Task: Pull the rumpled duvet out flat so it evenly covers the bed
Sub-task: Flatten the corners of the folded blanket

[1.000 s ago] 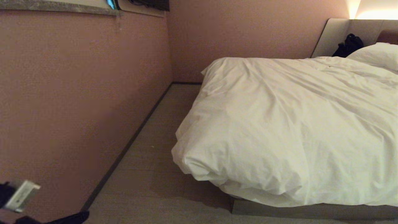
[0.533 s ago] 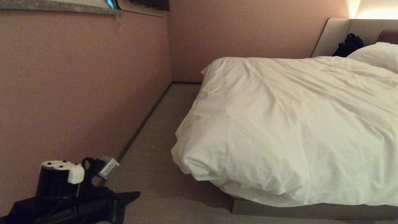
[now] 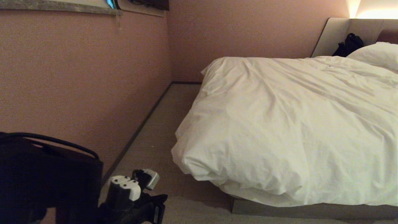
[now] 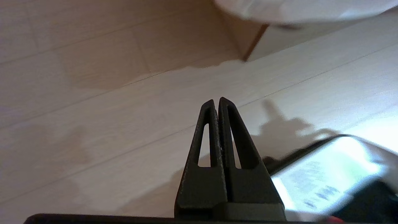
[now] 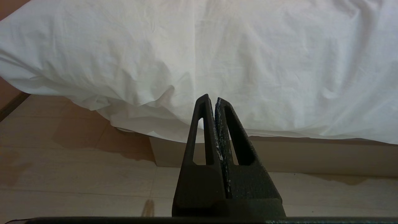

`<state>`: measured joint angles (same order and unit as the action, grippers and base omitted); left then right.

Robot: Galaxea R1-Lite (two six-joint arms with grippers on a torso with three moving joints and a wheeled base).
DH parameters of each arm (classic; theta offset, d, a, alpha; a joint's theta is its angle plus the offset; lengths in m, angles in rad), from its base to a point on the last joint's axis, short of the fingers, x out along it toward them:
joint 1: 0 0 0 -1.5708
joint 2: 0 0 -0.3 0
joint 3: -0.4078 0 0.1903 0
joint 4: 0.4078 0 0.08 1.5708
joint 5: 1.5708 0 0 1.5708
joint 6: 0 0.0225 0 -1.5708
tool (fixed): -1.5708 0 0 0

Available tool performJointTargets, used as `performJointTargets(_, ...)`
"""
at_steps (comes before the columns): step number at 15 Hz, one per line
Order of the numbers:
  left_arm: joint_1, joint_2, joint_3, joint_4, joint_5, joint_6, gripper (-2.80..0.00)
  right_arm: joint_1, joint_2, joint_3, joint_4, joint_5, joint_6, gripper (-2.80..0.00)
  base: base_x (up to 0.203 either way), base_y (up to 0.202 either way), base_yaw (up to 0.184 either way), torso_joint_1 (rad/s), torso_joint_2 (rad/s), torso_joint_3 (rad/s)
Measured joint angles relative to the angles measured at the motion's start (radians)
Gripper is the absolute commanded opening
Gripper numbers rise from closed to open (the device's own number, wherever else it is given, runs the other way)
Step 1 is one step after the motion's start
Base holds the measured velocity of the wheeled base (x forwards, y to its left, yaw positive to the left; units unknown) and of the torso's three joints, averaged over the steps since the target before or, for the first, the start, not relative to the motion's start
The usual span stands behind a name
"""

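duvet (image 3: 289,124) spread but creased, corner bunched lower centre | left gripper (image 4: 216,104) and right gripper (image 5: 210,101) both pressed together, holding nothing | smoothing not yet begun

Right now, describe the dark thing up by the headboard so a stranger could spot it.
Start at the bed and follow the duvet to its far end. There, against the pale headboard, a black bundle sits beside a white pillow. It is the only dark thing among white bedding.
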<state>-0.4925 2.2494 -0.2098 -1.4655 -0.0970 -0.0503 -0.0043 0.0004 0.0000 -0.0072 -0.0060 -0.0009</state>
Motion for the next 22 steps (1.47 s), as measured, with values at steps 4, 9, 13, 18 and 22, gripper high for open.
performJointTargets(4,-0.101,0.141,-0.067,-0.057,0.087,0.012,-2.8,0.0,0.0,0.0,0.0,0.0,0.0,-2.8,0.0,0.0,0.0,0.0,0.0,0.0)
performJointTargets(9,-0.159,0.194,-0.221,-0.057,0.19,0.014,-2.8,0.0,0.0,0.0,0.0,0.0,0.0,-2.8,0.0,0.0,0.0,0.0,0.0,0.0)
performJointTargets(13,-0.207,0.195,-0.387,0.08,0.296,0.014,-2.8,0.0,0.0,0.0,0.0,0.0,0.0,-2.8,0.0,0.0,0.0,0.0,0.0,0.0)
performJointTargets(18,-0.228,0.181,-0.545,0.309,0.323,0.013,-2.8,0.0,0.0,0.0,0.0,0.0,-0.001,-2.8,0.0,0.0,0.0,0.0,0.0,0.0)
performJointTargets(22,-0.239,0.18,-0.66,0.431,0.332,0.013,-2.8,0.0,0.0,0.0,0.0,0.0,-0.001,-2.8,0.0,0.0,0.0,0.0,0.0,0.0)
